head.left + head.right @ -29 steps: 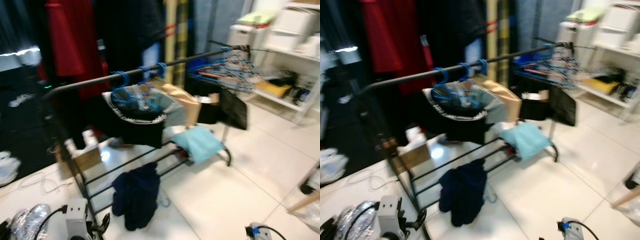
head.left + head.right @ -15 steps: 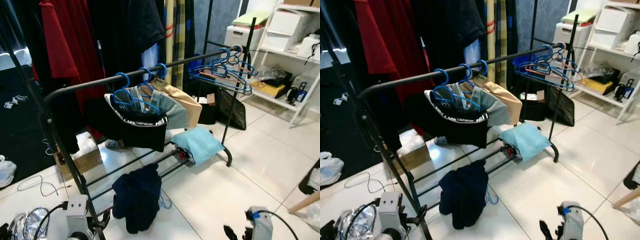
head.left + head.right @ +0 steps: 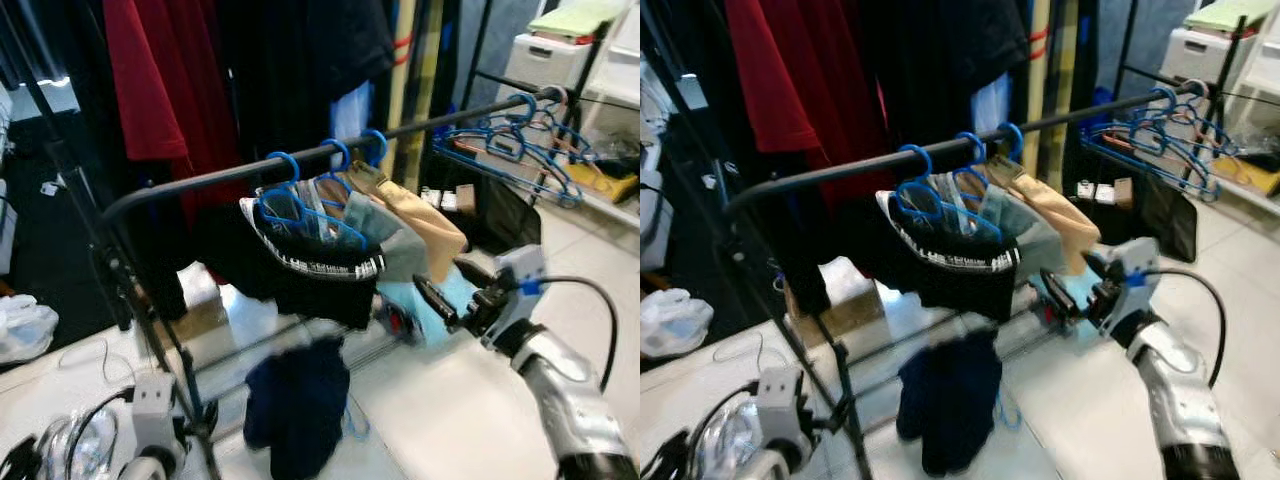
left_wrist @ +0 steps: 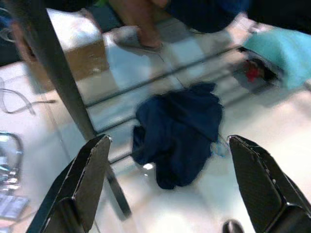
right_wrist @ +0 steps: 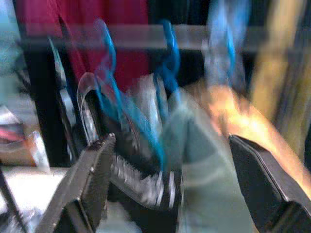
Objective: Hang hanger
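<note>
While your right gripper (image 3: pixel 432 297) holds its two black fingers (image 5: pixel 92 179) spread wide with nothing between them, it sits just below and in front of the garments on the black rail (image 3: pixel 200 180); your left gripper (image 4: pixel 167 194) is likewise splayed and empty, low by the rack's foot, looking down on a dark blue garment (image 4: pixel 180 128) draped over the rack's lower bars.

Reckon everything from that rail: three blue hangers (image 3: pixel 300 200) hook over its middle, carrying a black garment with a white-lettered band (image 3: pixel 320 270), a grey-green one and a tan one (image 3: pixel 425 220); further along, at the rail's far end, a cluster of bare blue hangers (image 3: pixel 510 150) hangs together; behind the rail, red and dark clothes (image 3: pixel 140 80) hang higher.

A hanger like these looks light, thin and stiff, likely slick plastic, so it may twist in the grip; I'd take it at the neck just under the hook; the clothes are soft and will sag and swing if nudged.
</note>
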{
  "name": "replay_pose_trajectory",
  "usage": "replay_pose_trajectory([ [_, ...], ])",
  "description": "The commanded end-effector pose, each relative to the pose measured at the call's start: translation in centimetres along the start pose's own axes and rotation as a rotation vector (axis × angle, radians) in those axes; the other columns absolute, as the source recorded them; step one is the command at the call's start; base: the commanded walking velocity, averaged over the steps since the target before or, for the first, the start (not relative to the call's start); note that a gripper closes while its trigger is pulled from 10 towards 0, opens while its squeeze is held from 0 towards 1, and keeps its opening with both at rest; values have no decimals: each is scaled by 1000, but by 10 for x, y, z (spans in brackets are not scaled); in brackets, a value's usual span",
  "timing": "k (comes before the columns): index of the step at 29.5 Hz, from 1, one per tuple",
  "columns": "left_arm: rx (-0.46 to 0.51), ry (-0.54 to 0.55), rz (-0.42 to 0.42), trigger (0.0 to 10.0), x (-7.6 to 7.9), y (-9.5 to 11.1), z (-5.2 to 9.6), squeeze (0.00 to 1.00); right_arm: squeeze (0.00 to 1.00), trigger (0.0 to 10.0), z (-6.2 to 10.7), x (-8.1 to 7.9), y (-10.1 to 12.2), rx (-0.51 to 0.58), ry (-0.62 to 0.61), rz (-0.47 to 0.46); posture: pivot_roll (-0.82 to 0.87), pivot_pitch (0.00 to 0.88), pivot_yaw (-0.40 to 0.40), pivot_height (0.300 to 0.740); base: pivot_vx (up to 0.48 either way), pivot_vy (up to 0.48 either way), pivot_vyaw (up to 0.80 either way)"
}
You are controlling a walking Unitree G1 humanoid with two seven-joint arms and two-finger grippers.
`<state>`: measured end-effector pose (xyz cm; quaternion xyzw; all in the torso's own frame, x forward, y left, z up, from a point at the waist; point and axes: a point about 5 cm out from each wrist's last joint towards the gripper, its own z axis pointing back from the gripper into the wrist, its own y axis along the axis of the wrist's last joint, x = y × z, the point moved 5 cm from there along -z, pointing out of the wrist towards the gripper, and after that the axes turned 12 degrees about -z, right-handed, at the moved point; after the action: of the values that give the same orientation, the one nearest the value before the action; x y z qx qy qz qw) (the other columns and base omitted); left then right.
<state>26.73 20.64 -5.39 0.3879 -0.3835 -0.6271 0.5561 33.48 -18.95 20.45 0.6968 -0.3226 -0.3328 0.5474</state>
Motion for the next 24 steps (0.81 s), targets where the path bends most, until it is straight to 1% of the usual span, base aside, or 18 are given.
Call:
replay_pose_trajectory([
  [1,-12,-4,-16,10000,-1,-1,0,0,0,10000,-3,-31,28,34,155,-60,-69,0,52,740,337,0,0],
  [2,-12,-4,-16,10000,-1,-1,0,0,0,10000,-3,-31,28,34,155,-60,-69,0,52,740,337,0,0],
  [3,-17,-5,-19,10000,-1,-2,0,0,0,10000,-3,-49,47,61,251,-71,-69,0,52,740,337,0,0],
  [4,-17,-5,-19,10000,-1,-2,0,0,0,10000,-3,-49,47,61,251,-71,-69,0,52,740,337,0,0],
  [5,-24,-1,-19,10000,-2,-3,0,0,0,10000,-2,-62,61,77,326,-72,-68,0,50,740,315,0,0],
  [6,-24,-1,-19,10000,-2,-3,0,0,0,10000,-2,-62,61,77,326,-72,-68,0,50,740,315,0,0],
  [7,-52,18,-27,10000,-4,-8,1,0,0,10000,-5,-66,71,72,350,-12,-68,0,47,740,0,0,0],
  [8,-52,18,-27,10000,-4,-8,1,0,0,10000,-5,-66,71,72,350,-12,-68,0,47,740,0,0,0],
  [9,-72,33,-33,10000,-6,-12,2,0,0,10000,-8,-66,76,67,352,32,-69,0,47,740,0,0,0],
  [11,-72,33,-33,10000,-6,-12,2,0,0,10000,-8,-66,76,67,352,32,-69,0,47,740,0,0,0],
  [12,-90,45,-34,10000,-8,-15,3,0,0,10000,-10,-64,79,60,345,65,-69,0,47,740,0,0,0],
  [17,-90,45,-34,10000,-8,-15,3,0,0,10000,-10,-64,79,60,345,65,-69,0,47,740,0,0,0],
  [18,-99,50,-30,10000,-9,-16,3,0,0,10000,-12,-52,76,51,302,103,-68,0,45,740,0,0,800],
  [20,-99,50,-30,10000,-9,-16,3,0,0,10000,-12,-52,76,51,302,103,-68,0,45,740,0,0,800],
  [21,-93,38,-13,10000,-8,-16,3,0,0,10000,-11,-35,65,54,264,122,-56,0,43,740,0,-480,800],
  [24,-93,38,-13,10000,-8,-16,3,0,0,10000,-11,-35,65,54,264,122,-56,0,43,740,0,-480,800],
])
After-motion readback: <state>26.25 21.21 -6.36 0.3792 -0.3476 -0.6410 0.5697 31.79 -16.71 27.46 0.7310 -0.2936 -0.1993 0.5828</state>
